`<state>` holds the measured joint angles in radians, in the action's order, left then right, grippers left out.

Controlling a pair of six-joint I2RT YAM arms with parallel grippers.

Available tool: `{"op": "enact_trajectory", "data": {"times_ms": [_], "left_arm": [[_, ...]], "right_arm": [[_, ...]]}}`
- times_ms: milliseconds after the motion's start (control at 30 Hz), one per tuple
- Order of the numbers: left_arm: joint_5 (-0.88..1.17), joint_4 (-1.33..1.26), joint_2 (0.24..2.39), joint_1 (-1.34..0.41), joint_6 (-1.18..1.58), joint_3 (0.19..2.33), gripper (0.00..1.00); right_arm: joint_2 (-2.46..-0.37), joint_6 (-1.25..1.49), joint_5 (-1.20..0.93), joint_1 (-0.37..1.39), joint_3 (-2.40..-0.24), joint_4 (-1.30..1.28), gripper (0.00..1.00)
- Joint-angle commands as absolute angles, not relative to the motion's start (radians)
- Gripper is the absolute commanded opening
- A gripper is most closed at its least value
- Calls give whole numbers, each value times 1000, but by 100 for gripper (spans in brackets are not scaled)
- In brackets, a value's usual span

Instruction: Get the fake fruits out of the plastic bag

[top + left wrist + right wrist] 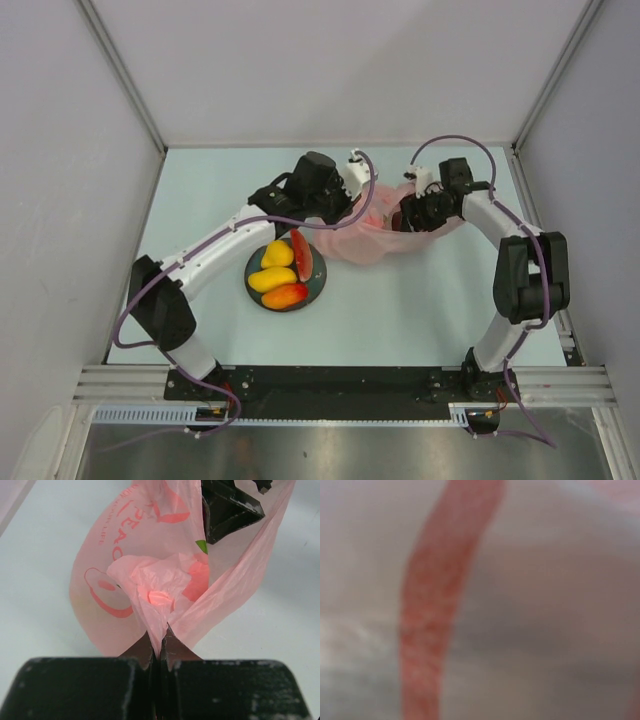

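Clamping a fold of thin pink film, left gripper (159, 641): jaws pressed together on the plastic bag (100, 585), with the pinched film rising crumpled just beyond the fingertips. Bag, translucent and crinkly, bears red print (107, 597) of lettering and round outline shapes; it spreads away from the left gripper toward the right gripper and lies right of the counter's middle. Right gripper (408, 216): reaches in from the right edge, its dark tip against or within the bag's right side; the left wrist view shows a black part of it behind the film. Its own wrist view is filled with blurred pale film crossed by one reddish stripe, so whether its jaws are apart or together cannot be told. Bag contents: not discernible through the film. Fake fruits outside the bag, all on a dark round plate (318, 287) near the counter's centre, left of the bag and just beside its lower left edge: watermelon slice (301, 254), red with a green rind, on the side nearest the bag; two yellow mango shapes (272, 278) on the left; red-orange mango shape (287, 295) toward the near edge. Left arm passes over the far side of the plate.
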<state>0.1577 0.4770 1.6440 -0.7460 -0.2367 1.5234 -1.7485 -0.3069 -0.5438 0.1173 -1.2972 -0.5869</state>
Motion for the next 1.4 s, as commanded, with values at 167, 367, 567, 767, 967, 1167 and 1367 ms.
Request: {"op": "enact_trajectory", "data": {"times_ms": [167,367,567,767,967,1167,1367], "left_arm": [[74,384,1649,-744,-233,1433,0],[72,350,1646,-742,-169,1379,0],[92,337,1649,-744,-153,1374,0],[103,339,1637,-742,-163,1377,0],[97,341,1621,-744,-176,1376,0],[95,341,1623,-744,-184,1377,0],[98,342,1634,-749,-186,1390,0]], "right_arm": [[-1801,-519,-226,190,-1218,-679,88],[-1596,-578,-410,130,-1212,-738,100],[-1542,-646,-488,192,-1203,-729,100],[-1627,-603,-378,267,-1203,-536,100],[-1698,-598,-149,311,-1203,-417,100],[-1752,-636,-34,295,-1201,-405,100],[-1750,-692,-6,288,-1201,-465,99]]}}
